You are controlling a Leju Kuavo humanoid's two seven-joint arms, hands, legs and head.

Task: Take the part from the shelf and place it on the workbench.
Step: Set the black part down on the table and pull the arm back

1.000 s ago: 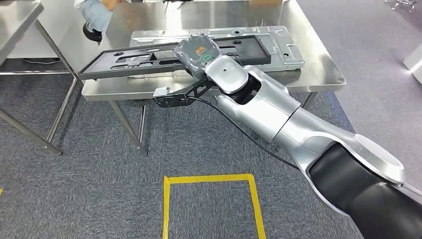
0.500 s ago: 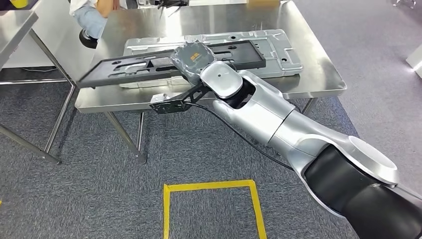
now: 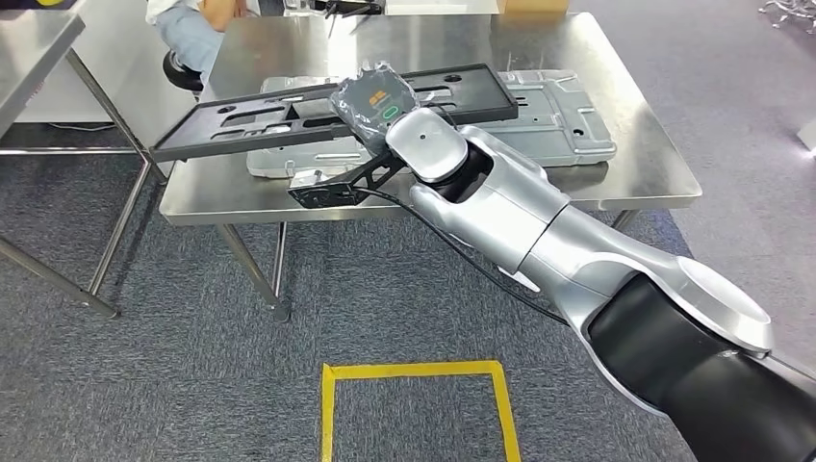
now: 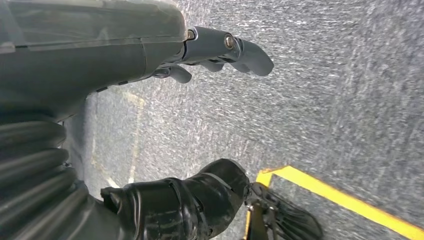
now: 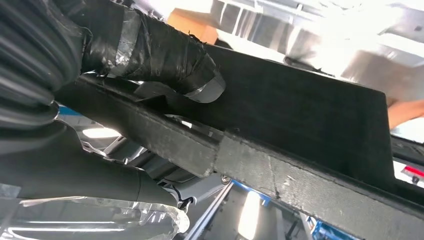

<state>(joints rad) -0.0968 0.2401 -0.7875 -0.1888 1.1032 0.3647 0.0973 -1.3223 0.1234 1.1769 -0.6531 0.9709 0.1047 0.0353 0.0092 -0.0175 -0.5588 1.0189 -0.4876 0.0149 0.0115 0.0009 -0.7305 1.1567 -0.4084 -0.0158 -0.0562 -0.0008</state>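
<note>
Holding the black frame (image 3: 318, 106) near its middle, my right hand (image 3: 377, 102) reached forward over the steel surface (image 3: 635, 144). The hand wore a clear plastic cover, and in the right wrist view its taped thumb (image 5: 165, 55) pressed on one face of the frame while the other fingers (image 5: 75, 175) closed under the opposite face, so the frame was gripped between them. The frame was long, flat and dark, with several cut-outs along its length. It lay roughly level above the surface, with one end projecting past the surface's left edge over the carpet and the other end above a grey metal plate (image 3: 558, 106). That plate lay flat on the surface, directly under the frame; I could not tell whether the frame touched it. A small black bracket with a cable (image 3: 332, 188) hung from my right wrist, beside the near edge of the surface.

My left hand (image 4: 220, 50) hung over the grey carpet (image 4: 325, 90) with its fingers apart and nothing in them. A strip of yellow tape (image 4: 345, 200) ran across the carpet near it, and a yellow taped rectangle (image 3: 419, 371) marked the floor in front of the surface.

A person (image 3: 192, 24) was partly visible at the far left corner of the surface, next to a second steel table (image 3: 38, 38).
</note>
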